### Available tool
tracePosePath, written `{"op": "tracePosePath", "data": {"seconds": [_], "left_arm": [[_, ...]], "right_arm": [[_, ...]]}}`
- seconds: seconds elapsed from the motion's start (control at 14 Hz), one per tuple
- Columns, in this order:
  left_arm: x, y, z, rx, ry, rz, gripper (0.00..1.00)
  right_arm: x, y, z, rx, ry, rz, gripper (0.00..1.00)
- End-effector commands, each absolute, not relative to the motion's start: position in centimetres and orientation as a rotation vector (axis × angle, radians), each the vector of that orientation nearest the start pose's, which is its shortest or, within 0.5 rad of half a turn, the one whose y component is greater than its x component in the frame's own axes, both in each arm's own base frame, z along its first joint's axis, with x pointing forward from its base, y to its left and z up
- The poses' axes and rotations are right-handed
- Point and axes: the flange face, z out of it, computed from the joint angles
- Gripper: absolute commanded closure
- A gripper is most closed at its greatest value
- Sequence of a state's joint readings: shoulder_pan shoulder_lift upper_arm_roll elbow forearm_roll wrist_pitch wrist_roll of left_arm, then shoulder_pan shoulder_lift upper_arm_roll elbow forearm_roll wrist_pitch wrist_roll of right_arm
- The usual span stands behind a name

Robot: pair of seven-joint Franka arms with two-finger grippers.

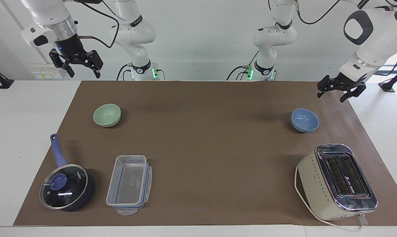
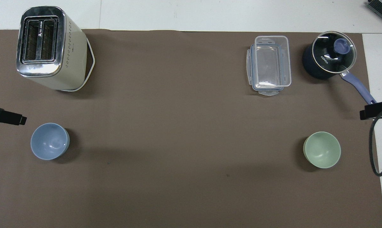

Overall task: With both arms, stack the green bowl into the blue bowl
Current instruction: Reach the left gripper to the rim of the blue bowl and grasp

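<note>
**Both grippers raised and empty, bowls apart on the mat**

The left gripper (image 1: pixel 340 92) is seen held in the air over the edge of the brown mat (image 1: pixel 205 138) at the left arm's end of the table, above the blue bowl (image 1: pixel 304 120) and clear of it. Its fingers are spread wide and nothing is held between them; in the overhead view only one black fingertip (image 2: pixel 11 117) is shown, just beside the blue bowl's rim.

The right gripper (image 1: pixel 83 67) is held high over the right arm's end of the table, fingers parted wide, with nothing gripped and nothing touched.

The green bowl (image 1: pixel 107 115) is set upright on the mat toward the right arm's end, the blue bowl upright toward the left arm's end; the two are well apart and both are empty.

A lidded dark blue saucepan (image 1: pixel 66 186) and a clear plastic container (image 1: pixel 129 184) are placed farther from the robots than the green bowl. A cream toaster (image 1: pixel 336 181) is placed farther from the robots than the blue bowl.
</note>
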State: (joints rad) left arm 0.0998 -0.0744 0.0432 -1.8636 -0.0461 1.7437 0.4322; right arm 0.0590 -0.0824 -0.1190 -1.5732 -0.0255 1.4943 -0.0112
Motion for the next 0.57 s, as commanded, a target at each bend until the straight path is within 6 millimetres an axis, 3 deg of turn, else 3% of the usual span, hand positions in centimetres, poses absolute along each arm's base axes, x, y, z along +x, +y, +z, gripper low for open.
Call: {"op": "tracePosePath", "data": {"seconds": [0.0, 0.43, 0.5], "left_arm": [[51.7, 7.8, 51.3, -3.175, 0.449, 0.003, 0.0], [51.2, 10.7, 43.7, -3.179, 0.345, -0.01, 0.0], [51.1, 12.6, 41.7, -3.186, 0.281, 0.001, 0.0]], "right_arm": [[51.4, -4.2, 66.0, -3.171, 0.044, -0.026, 0.0], [51.4, -4.2, 66.0, -3.171, 0.047, -0.028, 0.0], [51.3, -4.2, 66.1, -3.17, 0.047, -0.03, 0.0]]}}
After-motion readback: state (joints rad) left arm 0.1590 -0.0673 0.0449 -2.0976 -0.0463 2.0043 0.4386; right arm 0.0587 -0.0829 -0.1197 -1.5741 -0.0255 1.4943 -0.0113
